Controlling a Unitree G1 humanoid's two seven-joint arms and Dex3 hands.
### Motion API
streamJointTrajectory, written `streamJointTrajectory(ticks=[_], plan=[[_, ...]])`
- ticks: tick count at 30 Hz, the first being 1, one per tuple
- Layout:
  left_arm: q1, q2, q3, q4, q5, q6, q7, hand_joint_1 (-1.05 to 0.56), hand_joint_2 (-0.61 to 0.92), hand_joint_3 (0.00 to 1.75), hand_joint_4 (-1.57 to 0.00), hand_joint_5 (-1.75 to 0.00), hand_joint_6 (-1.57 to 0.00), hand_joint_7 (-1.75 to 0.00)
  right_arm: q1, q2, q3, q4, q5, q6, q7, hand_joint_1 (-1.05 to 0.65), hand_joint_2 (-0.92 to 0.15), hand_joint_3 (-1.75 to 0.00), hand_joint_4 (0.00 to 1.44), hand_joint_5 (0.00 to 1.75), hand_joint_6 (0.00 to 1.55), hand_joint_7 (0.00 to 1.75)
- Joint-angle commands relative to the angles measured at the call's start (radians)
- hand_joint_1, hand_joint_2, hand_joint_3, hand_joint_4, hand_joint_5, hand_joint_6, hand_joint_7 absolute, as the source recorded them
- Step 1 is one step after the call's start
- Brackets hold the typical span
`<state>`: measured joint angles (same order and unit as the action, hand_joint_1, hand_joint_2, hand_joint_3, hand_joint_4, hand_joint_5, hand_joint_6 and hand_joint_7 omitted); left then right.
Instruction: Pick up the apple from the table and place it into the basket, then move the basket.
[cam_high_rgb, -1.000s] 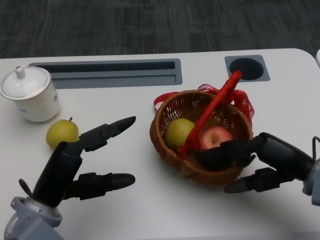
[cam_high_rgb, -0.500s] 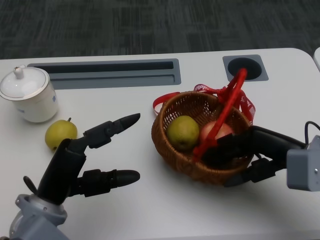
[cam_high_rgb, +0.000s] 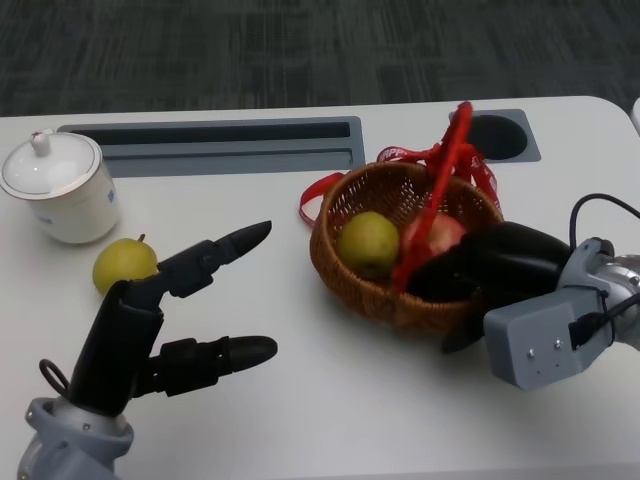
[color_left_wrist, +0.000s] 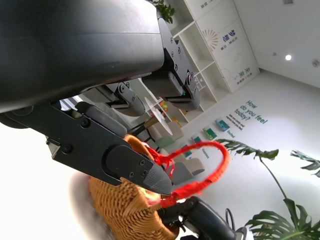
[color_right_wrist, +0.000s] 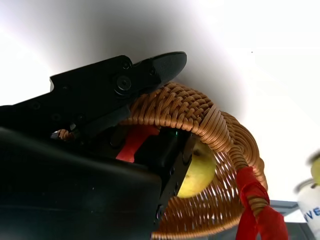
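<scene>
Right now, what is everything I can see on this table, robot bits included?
Basket: one, brown wicker with a red handle and ribbon, right of the table's middle.
Green fruit in basket: one, yellow-green, in the basket's left half.
Red apple: one, red, in the basket beside the green fruit.
Loose green fruit: one, yellow-green, on the table at left.
Lidded cup: one, white, far left, behind the loose fruit.
Table: one, white, with grey recesses along the far edge.
Left robot hand: one, black, fingers apart, holding nothing.
Right robot hand: one, black, gripping the basket's near right rim.

Left hand (cam_high_rgb: 150, 330) empty, fingers (cam_high_rgb: 215, 255) spread
</scene>
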<state>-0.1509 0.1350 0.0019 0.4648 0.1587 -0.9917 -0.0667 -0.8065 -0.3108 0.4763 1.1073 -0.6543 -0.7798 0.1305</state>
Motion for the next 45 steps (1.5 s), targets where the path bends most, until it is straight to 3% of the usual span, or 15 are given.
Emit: streamJointTrajectory(ticks=[1,3,13,16,21,26,28,33,45], plan=[[0.013,0.010,0.013,-0.017,0.001,0.000,0.023,-0.49,0.82,0.00,-0.70,-0.02,-0.65,-0.01,-0.016,-0.026,0.014,0.008,-0.008,-0.022,-0.012,-0.31,-0.91,0.00,0.93,1.45,1.06,0.01],[0.017,0.008,0.013,-0.022,0.001,0.004,0.027,-0.48,0.82,0.00,-0.70,-0.02,-0.65,-0.01,-0.018,-0.031,0.017,0.010,-0.003,-0.041,-0.017,-0.32,-0.91,0.00,0.86,1.61,1.06,0.00],[0.017,0.001,0.008,-0.023,0.002,0.004,0.044,-0.46,0.82,0.00,-0.72,-0.01,-0.68,-0.01,-0.063,-0.036,0.036,0.055,-0.023,-0.065,-0.060,-0.31,-0.92,-0.02,0.75,1.73,1.04,0.00],[0.022,0.000,0.011,-0.029,-0.002,0.004,0.046,-0.45,0.82,0.00,-0.72,-0.01,-0.68,-0.01,-0.089,-0.028,0.046,0.092,-0.040,-0.044,-0.092,-0.30,-0.92,-0.01,0.80,1.57,1.04,0.00],[0.045,0.001,0.012,-0.052,-0.018,0.009,0.041,-0.46,0.82,0.00,-0.73,-0.01,-0.68,-0.01,-0.126,0.001,0.046,0.167,-0.039,0.032,-0.107,-0.30,-0.91,0.00,0.98,0.97,1.02,0.00],[0.088,0.007,0.017,-0.083,-0.029,-0.008,0.040,-0.46,0.82,0.00,-0.74,-0.01,-0.69,-0.01,-0.167,0.041,0.039,0.232,-0.035,0.180,-0.126,-0.31,-0.90,0.00,1.16,0.31,1.00,0.00],[0.109,0.010,0.017,-0.103,-0.040,-0.013,0.034,-0.45,0.82,0.00,-0.74,-0.01,-0.69,-0.01,-0.188,0.051,0.044,0.246,-0.044,0.241,-0.148,-0.32,-0.90,0.00,1.17,0.16,1.01,0.00],[0.160,0.025,0.020,-0.146,-0.053,-0.029,0.025,-0.46,0.81,0.00,-0.76,-0.02,-0.70,-0.01,-0.233,0.058,0.043,0.268,-0.056,0.356,-0.181,-0.31,-0.88,0.00,1.13,0.06,1.02,0.00],[0.288,0.063,0.053,-0.186,-0.061,-0.119,0.026,-0.47,0.81,0.00,-0.81,-0.02,-0.73,-0.01,-0.291,0.074,0.001,0.290,-0.053,0.555,-0.210,-0.29,-0.88,0.00,1.12,0.01,1.03,0.00]])
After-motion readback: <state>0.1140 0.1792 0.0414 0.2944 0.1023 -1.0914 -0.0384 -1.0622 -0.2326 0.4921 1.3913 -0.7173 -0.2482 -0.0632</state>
